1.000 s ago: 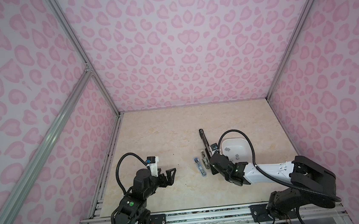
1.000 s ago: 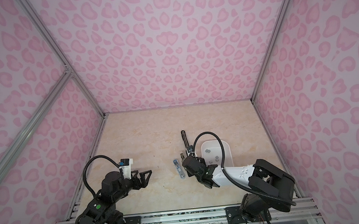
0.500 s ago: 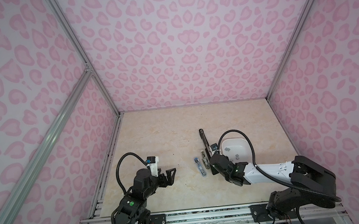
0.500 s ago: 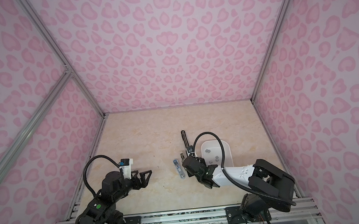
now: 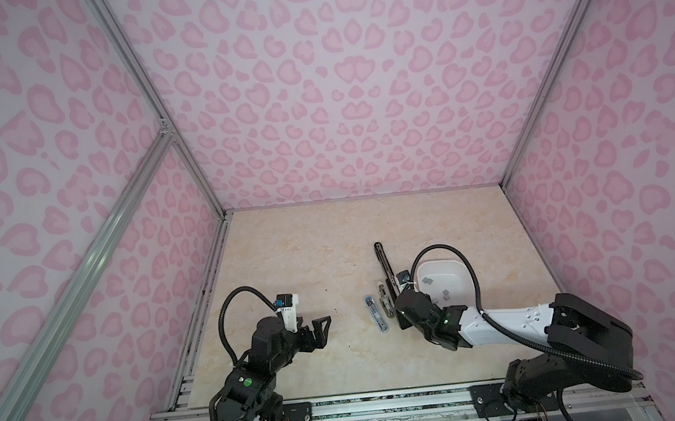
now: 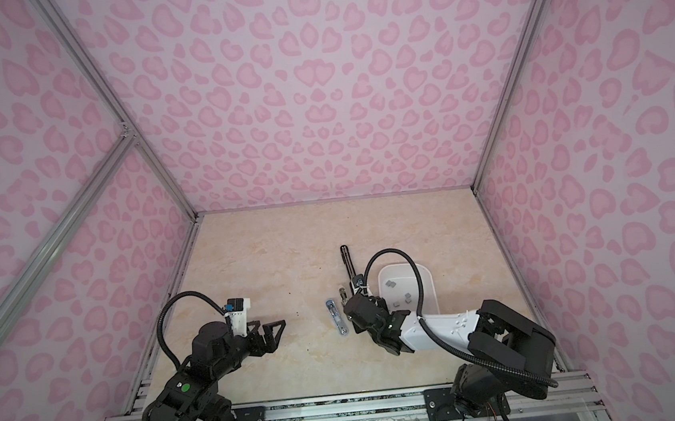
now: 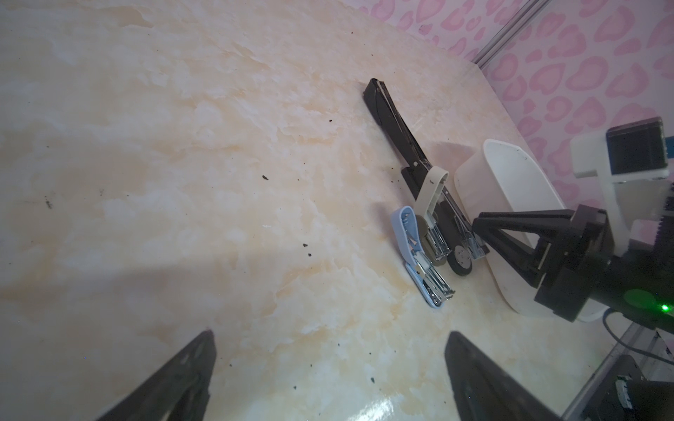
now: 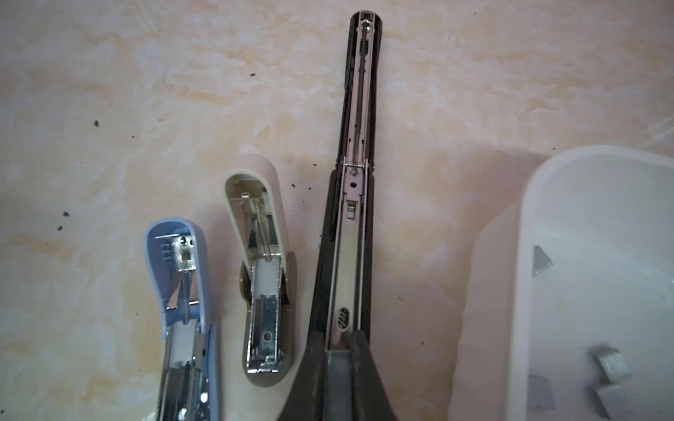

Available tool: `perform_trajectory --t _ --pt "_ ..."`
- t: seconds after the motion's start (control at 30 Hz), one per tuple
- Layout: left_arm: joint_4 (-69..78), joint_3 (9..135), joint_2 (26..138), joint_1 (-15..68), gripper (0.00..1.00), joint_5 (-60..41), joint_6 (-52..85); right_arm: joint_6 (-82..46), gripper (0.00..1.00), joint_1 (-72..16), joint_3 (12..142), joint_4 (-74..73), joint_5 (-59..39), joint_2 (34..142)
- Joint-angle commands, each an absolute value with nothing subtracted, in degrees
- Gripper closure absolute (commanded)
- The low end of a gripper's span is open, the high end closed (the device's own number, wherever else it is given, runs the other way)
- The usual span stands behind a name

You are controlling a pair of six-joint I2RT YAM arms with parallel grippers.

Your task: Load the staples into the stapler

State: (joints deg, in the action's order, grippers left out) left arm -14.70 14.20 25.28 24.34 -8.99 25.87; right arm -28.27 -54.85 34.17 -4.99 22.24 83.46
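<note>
Three staplers lie opened side by side: a long black stapler [image 8: 355,218] [image 5: 384,263], a beige one [image 8: 264,291] and a blue one [image 8: 182,291]. My right gripper [image 8: 339,350] [image 5: 399,314] is shut on a grey strip of staples [image 8: 337,379], held at one end of the black stapler's open metal channel and in line with it. More staples [image 8: 612,364] lie in the white tray [image 8: 518,291] beside it. My left gripper [image 7: 330,335] [image 5: 323,331] hangs open over bare table, well left of the staplers, holding nothing.
The white tray [image 5: 440,261] sits right of the staplers, close to my right arm's cable loop. Dark crumbs dot the marble tabletop. Pink patterned walls enclose the table on three sides, with a metal rail along the front edge.
</note>
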Motion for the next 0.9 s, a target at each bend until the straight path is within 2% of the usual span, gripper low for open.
perform_trajectory --t 0.0,0.87 --pt "-12.39 14.66 25.4 24.29 0.01 -9.01 25.84 -28.56 0.92 -54.83 33.67 -6.42 22.98 83.77" --pt "-12.36 14.74 25.83 24.3 0.01 -8.8 25.84 -30.86 0.92 -54.77 32.37 -6.74 21.71 84.59"
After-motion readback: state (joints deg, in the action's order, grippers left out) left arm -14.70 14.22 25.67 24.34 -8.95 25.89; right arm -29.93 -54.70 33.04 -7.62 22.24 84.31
